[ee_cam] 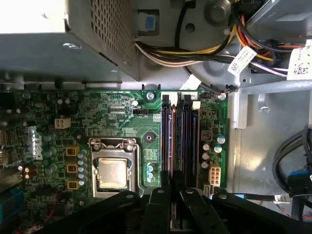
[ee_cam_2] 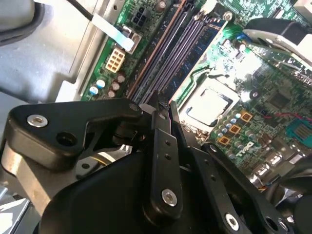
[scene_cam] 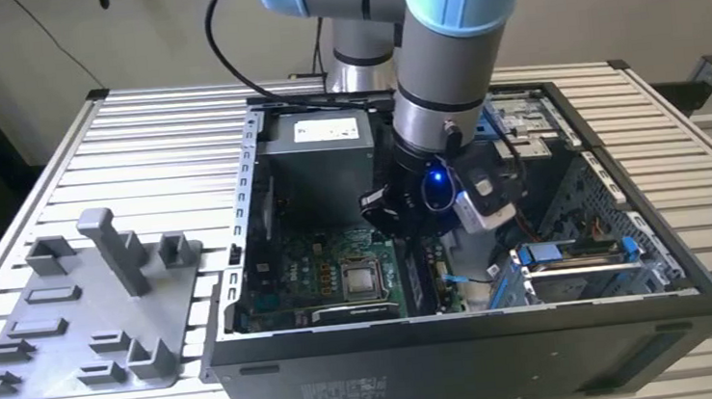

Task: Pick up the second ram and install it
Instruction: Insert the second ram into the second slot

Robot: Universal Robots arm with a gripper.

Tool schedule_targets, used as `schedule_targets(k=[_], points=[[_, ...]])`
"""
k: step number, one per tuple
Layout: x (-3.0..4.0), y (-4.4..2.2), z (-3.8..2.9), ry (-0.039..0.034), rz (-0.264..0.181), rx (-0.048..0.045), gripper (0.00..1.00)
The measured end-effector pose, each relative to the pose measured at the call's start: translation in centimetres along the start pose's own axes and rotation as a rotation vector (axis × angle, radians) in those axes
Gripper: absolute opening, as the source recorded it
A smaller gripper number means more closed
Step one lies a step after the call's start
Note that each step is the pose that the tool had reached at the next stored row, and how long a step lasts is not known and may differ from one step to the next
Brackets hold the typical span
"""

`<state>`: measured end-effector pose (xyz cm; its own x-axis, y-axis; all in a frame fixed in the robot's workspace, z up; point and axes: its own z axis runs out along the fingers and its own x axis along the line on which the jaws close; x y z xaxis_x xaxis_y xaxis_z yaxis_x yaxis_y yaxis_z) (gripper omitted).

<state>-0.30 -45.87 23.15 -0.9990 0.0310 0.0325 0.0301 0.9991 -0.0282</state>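
My gripper (scene_cam: 427, 237) hangs inside the open computer case (scene_cam: 474, 363), low over the green motherboard (ee_cam: 117, 117). In both wrist views its fingertips (ee_cam: 165, 181) stand close together over the row of memory slots (ee_cam: 187, 141) beside the processor socket (ee_cam: 113, 173). A thin dark strip with a brownish edge, the second ram (ee_cam: 171, 146), runs out from between the fingertips along one slot. My gripper (ee_cam_2: 162, 106) looks shut on it. Whether the strip sits fully down in its slot I cannot tell.
The grey plastic tray (scene_cam: 83, 320) with upright blocks lies on the slatted table at the exterior view's left. The power supply (scene_cam: 320, 149) fills the case's far end, with cable bundles (ee_cam: 204, 48) beside it. A drive cage (scene_cam: 581, 257) stands to the right of the slots.
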Motion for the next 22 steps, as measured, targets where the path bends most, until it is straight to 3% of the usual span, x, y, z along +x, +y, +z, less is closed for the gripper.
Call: schedule_targets(k=[22], points=[[-0.2, 0.01, 0.48, 0.0001, 0.004, -0.0001, 0.14]])
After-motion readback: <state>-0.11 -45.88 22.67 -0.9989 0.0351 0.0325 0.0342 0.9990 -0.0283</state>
